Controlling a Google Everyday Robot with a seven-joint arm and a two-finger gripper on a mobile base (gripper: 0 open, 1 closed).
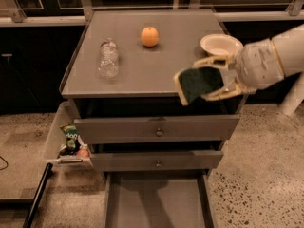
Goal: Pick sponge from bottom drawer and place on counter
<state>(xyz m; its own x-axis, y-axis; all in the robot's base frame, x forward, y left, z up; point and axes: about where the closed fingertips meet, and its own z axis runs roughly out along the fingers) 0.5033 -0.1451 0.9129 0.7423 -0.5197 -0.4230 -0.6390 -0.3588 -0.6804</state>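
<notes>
Pincer (203, 81) is on the right, out over the table's (142, 80) front-right corner. It comes in on the white arm (275, 58) from the right edge.

Pincer is clamped on the sponge (195, 83), with one finger (214, 61) along the top and the other under the bottom edge. Sponge is tilted, with the dark green face toward the camera and the pale yellow layer showing along its left edge. It overlaps the table's front lip in view. Can't tell if it touches the surface; it looks held above it.

On the table:
- Orange (149, 36) sits at rear centre, well apart from the sponge.
- Clear bottle (108, 59) lies on its side on the left.
- White bowl (219, 43) is at rear right, just behind the upper finger and partly covered by the pincer.

Bottom drawer (156, 205) is pulled out toward the camera, grey floor showing. The two knobbed drawers (156, 128) above it stand slightly out from the cabinet face.

A side bin (56, 132) hangs on the cabinet's left side. It holds a green packet (71, 136) and a small reddish item I can't identify.
</notes>
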